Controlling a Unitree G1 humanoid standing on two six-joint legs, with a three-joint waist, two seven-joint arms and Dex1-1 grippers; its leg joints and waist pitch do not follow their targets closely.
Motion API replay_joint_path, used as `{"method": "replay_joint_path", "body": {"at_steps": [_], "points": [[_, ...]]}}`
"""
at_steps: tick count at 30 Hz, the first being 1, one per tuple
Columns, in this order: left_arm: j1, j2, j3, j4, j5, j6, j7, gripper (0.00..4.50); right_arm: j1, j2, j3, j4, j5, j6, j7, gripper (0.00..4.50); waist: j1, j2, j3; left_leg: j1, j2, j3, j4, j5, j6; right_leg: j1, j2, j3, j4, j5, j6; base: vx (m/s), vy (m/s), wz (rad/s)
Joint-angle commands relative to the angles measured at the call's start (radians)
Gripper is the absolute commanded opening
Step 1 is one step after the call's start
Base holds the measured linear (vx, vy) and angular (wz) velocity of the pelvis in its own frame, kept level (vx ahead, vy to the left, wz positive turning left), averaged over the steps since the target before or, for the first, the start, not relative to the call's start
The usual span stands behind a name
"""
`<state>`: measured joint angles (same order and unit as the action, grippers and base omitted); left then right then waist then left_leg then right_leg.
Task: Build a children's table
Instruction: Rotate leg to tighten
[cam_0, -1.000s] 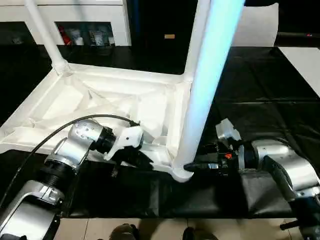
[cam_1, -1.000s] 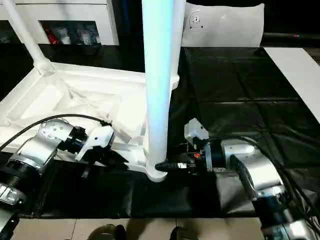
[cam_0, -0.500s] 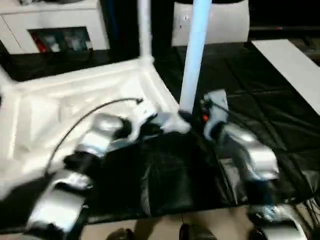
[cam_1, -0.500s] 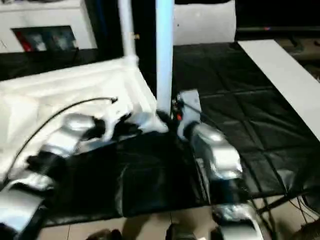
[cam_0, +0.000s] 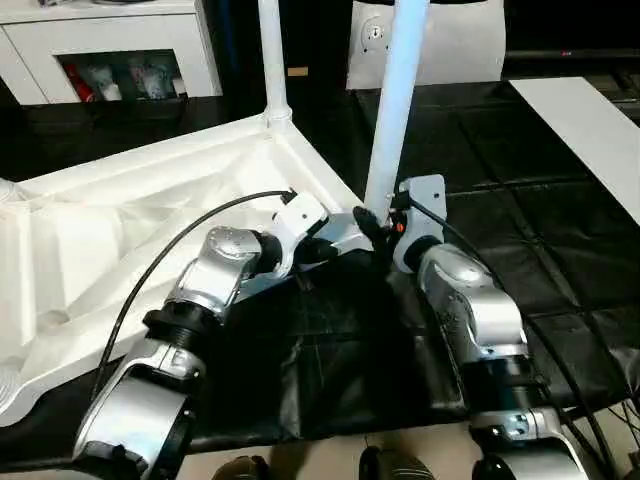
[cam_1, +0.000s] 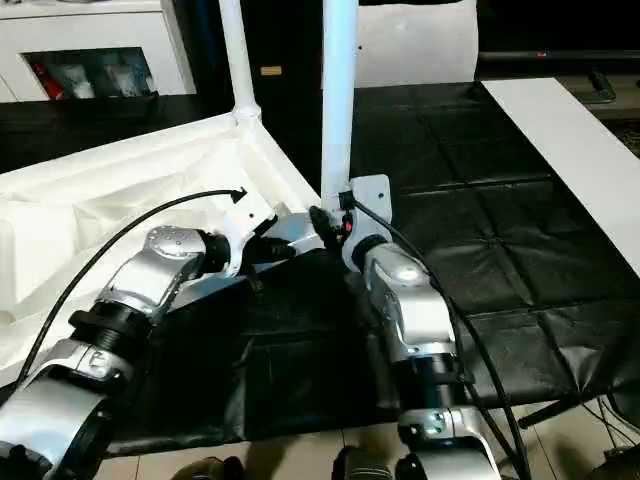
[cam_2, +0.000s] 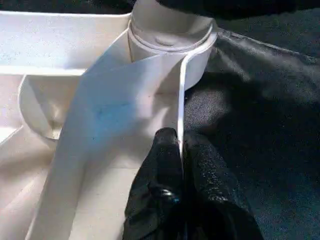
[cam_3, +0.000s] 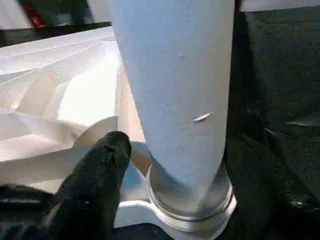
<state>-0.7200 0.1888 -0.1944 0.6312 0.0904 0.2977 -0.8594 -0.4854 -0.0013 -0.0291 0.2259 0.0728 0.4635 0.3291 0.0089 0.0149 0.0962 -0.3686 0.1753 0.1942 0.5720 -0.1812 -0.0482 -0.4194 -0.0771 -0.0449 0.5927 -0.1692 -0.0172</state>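
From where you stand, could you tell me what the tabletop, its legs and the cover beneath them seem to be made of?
Tabletop: probably moulded white plastic, judging by its thin ribs and smooth satin sheen.
Legs: likely the same plastic, as seamless, softly glossy tubes.
Cover: apparently thin black plastic sheeting, wrinkled and shiny.

Both upright legs (cam_0: 398, 110) cut off at top; right hand (cam_0: 372, 228) plainly visible beside socket.

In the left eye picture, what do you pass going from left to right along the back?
White cabinet → thin table leg → thick table leg → flat white board.
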Motion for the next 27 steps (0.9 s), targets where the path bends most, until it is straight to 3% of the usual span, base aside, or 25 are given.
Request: {"method": "replay_joint_path", "body": {"at_steps": [1,4,7,11,17,21,22,24,27], "points": [[-0.009,-0.038,-0.031,-0.047,-0.035,-0.045,-0.02,0.0,0.017,0.043,0.16,-0.023,0.073,0.014,0.155,3.47,0.011,-0.005,-0.072,0.005,0.041,-0.019,-0.055,-0.118,0.089,0.064,-0.061,0.042,-0.063,-0.125,-0.244,0.0,0.0,0.0],[0.03,0.029,-0.059,-0.082,-0.042,-0.113,-0.15,0.0,0.046,-0.07,0.143,-0.063,0.102,-0.028,0.302,3.65,0.014,-0.007,-0.074,0.001,0.041,-0.022,-0.054,-0.115,0.106,0.073,-0.064,0.041,-0.06,-0.1,-0.254,0.0,0.0,0.0],[0.052,0.091,-0.088,-0.095,-0.041,-0.169,-0.261,0.0,0.055,-0.187,0.134,-0.07,0.11,-0.067,0.436,3.97,0.014,-0.006,-0.075,0.002,0.044,-0.019,-0.052,-0.116,0.118,0.071,-0.063,0.042,-0.057,-0.08,-0.265,0.0,0.0,0.0],[0.076,0.172,-0.132,-0.114,-0.033,-0.238,-0.398,0.0,0.063,-0.328,0.124,-0.067,0.136,-0.102,0.653,4.2,0.031,-0.008,-0.07,0.015,0.053,-0.016,-0.054,-0.16,0.099,0.061,-0.066,0.043,-0.065,-0.183,-0.262,0.0,0.0,0.0],[0.101,0.233,-0.164,-0.146,-0.063,-0.311,-0.545,0.0,0.073,-0.454,0.168,-0.064,0.157,-0.15,0.854,4.2,0.064,-0.007,-0.074,0.018,0.059,-0.013,-0.053,-0.149,0.086,0.056,-0.065,0.042,-0.054,-0.147,-0.27,0.0,0.0,0.0],[0.106,0.257,-0.177,-0.156,-0.075,-0.344,-0.604,0.0,0.077,-0.513,0.199,-0.057,0.173,-0.175,0.978,4.2,0.074,-0.012,-0.073,0.012,0.057,-0.012,-0.051,-0.157,0.091,0.058,-0.069,0.044,-0.056,-0.185,-0.256,0.0,0.0,0.0],[0.105,0.26,-0.178,-0.156,-0.078,-0.354,-0.615,0.0,0.075,-0.523,0.205,-0.053,0.176,-0.179,1.006,3.94,0.075,-0.012,-0.072,0.012,0.057,-0.013,-0.051,-0.158,0.089,0.057,-0.069,0.043,-0.057,-0.199,-0.253,0.0,0.0,0.0],[0.104,0.264,-0.182,-0.158,-0.083,-0.368,-0.629,0.0,0.069,-0.53,0.216,-0.041,0.174,-0.192,1.036,3.94,0.076,-0.012,-0.073,0.012,0.058,-0.014,-0.05,-0.157,0.088,0.056,-0.07,0.043,-0.057,-0.206,-0.251,0.0,0.0,0.0],[0.109,0.268,-0.186,-0.175,-0.096,-0.368,-0.645,0.0,0.063,-0.525,0.231,-0.02,0.169,-0.211,1.052,3.57,0.077,-0.009,-0.075,0.012,0.058,-0.015,-0.05,-0.145,0.086,0.055,-0.068,0.042,-0.055,-0.194,-0.255,0.0,0.0,0.0]]}}
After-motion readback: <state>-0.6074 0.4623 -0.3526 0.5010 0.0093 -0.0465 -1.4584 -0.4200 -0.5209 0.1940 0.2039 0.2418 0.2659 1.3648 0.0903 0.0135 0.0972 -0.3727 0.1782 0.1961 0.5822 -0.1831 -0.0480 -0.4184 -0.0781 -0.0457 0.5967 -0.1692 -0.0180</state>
